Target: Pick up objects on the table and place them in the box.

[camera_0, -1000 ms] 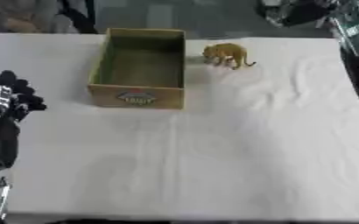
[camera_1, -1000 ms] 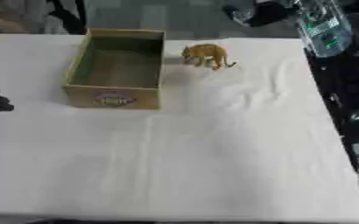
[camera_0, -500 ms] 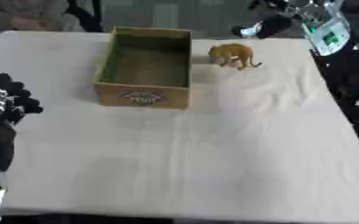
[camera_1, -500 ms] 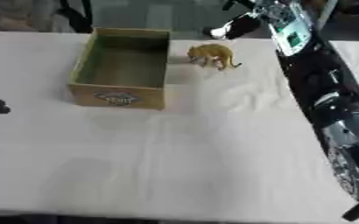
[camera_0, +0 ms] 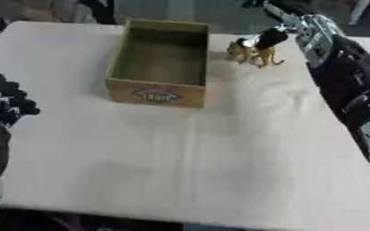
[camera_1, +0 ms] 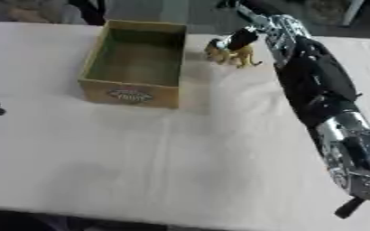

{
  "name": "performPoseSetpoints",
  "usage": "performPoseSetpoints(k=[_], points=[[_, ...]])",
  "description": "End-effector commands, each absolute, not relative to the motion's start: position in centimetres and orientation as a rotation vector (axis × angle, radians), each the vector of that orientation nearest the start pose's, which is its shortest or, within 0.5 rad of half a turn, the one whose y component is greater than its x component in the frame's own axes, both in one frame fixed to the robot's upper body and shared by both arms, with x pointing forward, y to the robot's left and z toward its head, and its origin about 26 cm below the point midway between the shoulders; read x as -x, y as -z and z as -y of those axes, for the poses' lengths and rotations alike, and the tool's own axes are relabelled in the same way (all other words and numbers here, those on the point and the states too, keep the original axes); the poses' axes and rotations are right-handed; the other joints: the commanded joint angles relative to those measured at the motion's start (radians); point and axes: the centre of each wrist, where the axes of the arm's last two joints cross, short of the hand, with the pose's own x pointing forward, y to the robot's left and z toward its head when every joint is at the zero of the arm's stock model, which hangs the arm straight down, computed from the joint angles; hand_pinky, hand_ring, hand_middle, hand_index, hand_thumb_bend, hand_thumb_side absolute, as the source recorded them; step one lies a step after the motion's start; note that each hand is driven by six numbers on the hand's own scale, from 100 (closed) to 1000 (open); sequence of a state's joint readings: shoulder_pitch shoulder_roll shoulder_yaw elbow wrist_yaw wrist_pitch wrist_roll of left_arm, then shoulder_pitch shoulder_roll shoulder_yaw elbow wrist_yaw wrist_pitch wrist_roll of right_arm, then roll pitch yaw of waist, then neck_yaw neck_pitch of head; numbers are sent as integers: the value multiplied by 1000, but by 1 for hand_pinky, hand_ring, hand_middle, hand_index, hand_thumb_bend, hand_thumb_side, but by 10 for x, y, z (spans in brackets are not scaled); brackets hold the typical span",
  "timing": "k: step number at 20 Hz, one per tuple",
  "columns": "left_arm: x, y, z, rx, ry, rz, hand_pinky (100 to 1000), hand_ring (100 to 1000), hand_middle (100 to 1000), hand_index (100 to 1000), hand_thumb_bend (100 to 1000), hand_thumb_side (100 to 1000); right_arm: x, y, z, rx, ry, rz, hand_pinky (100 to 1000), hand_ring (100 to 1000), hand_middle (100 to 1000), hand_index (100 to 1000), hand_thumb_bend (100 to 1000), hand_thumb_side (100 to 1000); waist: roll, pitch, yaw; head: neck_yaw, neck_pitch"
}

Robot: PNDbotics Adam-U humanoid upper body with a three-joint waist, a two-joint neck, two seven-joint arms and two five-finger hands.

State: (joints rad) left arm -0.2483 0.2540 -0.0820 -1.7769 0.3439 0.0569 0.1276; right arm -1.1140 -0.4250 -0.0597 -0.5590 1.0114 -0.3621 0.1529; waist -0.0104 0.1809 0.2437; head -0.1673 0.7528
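A small yellow-brown toy animal [camera_0: 253,55] stands on the white table [camera_0: 219,153], just right of the open cardboard box [camera_0: 155,94]. The box is empty inside, with a printed label on its front wall. My right arm stretches in along the right side, and my right hand [camera_0: 269,38] hangs over the toy, open, one dark finger down at the toy's back. The hand hides part of the toy's upper body. At the left edge my left hand [camera_0: 2,100] rests open, fingers pointing right, well away from the box.
My right forearm [camera_1: 318,85] lies over the table's right side. Dark shapes stand beyond the far edge of the table. The white cloth in front of the box shows a few creases.
My right arm has swung in from the upper right corner and its hand has come down onto the toy animal. The view has also shifted a little. The left hand stays put.
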Motion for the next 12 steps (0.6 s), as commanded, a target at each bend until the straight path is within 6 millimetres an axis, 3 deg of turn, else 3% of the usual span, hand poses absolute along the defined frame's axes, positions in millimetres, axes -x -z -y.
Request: performPoseSetpoints(k=[1, 12], points=[[-322, -131, -245, 187, 21, 1937, 545, 512, 496, 598, 262, 519, -508, -206, 323, 978, -1281, 1518, 882, 903, 835, 897, 447, 325, 5, -11, 3, -4, -12], [-322, -131, -244, 191, 20, 1937, 545, 512, 496, 597, 262, 520, -504, -175, 335, 1010, -1223, 1428, 837, 854, 776, 870, 449, 328, 15, -1, 8, -7, -17]])
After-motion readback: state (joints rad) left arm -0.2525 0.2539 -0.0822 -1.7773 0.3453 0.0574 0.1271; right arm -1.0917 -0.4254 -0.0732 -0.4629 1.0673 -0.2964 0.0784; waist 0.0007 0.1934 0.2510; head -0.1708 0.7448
